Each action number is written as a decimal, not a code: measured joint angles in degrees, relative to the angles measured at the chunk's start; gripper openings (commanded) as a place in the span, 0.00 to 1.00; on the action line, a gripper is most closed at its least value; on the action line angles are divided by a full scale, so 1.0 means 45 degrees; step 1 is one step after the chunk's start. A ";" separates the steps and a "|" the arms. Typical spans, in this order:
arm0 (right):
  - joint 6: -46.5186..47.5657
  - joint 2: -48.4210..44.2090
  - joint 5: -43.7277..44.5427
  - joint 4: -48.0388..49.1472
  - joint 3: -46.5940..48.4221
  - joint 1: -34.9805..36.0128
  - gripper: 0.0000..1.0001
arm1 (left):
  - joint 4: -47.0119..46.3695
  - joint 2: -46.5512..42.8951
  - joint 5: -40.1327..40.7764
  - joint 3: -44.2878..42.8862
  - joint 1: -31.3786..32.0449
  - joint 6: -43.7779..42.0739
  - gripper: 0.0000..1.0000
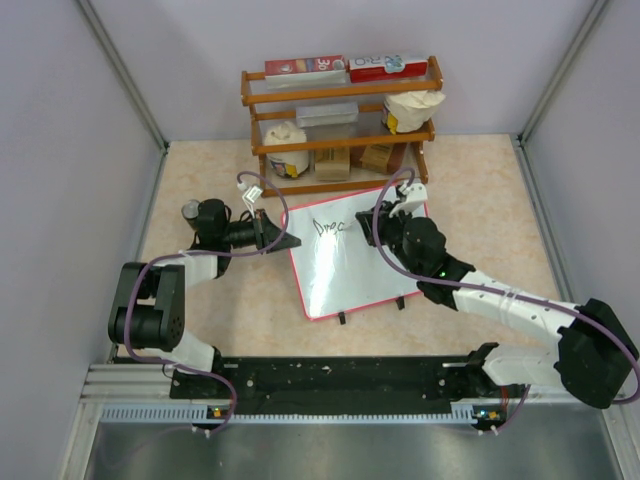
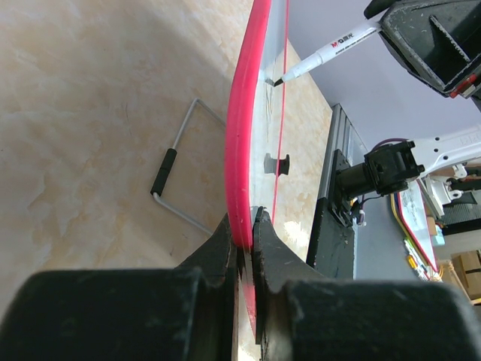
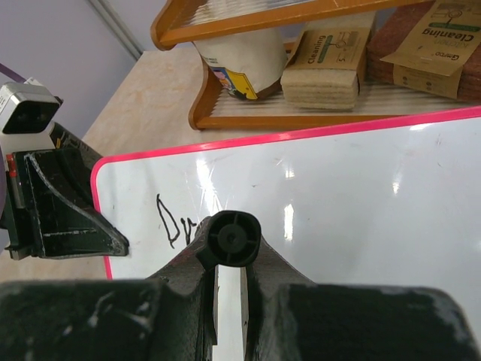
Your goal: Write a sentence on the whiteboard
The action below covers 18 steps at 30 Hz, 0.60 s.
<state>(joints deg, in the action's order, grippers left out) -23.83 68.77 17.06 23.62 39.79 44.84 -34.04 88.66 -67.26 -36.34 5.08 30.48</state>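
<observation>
Here, the whiteboard (image 1: 355, 255) stands propped up at a slant near the middle of the table, turned a little, with its two black tabs toward the arm bases. On its upper left part the sentence (image 1: 328, 228) is only begun: a few black letters, of which "Dr" can be read in the right wrist view. The table (image 1: 200, 180) has a beige, marble-like surface, and pale lilac walls close it on three sides. Behind the board, at the far wall, stands a wooden rack (image 1: 340, 125) with boxes, sponges and paper-wrapped things on its shelves. A bent wire piece (image 2: 176, 184) with a black sleeve props the board up from behind. The left gripper (image 2: 246, 226) is clenched on the red frame at the board's left edge. The right gripper (image 3: 229, 259) is closed around a marker (image 2: 331, 53), whose black tip touches the white surface beside the letters.
</observation>
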 measured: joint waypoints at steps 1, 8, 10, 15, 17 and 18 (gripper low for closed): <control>0.0000 -0.0010 0.0049 -0.0015 0.0000 0.0000 0.00 | 0.0000 0.0000 0.0000 0.0000 0.0000 0.0000 0.00; -0.0005 -0.0005 0.0223 -0.0010 0.0015 -0.0005 0.00 | 0.0015 0.0000 0.0000 0.0000 0.0000 -0.0005 0.00; -0.0010 -0.0005 0.0253 -0.0010 0.0024 -0.0005 0.00 | 0.0015 0.0000 0.0000 0.0000 0.0000 -0.0010 0.00; 0.0000 0.0068 0.0403 -0.0073 0.0199 -0.0010 0.00 | 0.0019 0.0000 0.0000 0.0000 0.0000 -0.0024 0.00; -0.0005 0.0068 0.0437 -0.0078 0.0204 -0.0010 0.00 | 0.0049 0.0000 0.0000 -0.0019 0.0000 -0.0029 0.00; -0.0005 0.0068 0.0442 -0.0078 0.0204 -0.0010 0.00 | 0.0053 0.0000 -0.0005 -0.0019 0.0000 -0.0034 0.00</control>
<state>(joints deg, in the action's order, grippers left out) -23.86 69.08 19.05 23.27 40.71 44.80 -33.80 88.66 -67.29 -36.42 5.08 30.33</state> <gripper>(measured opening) 0.080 0.078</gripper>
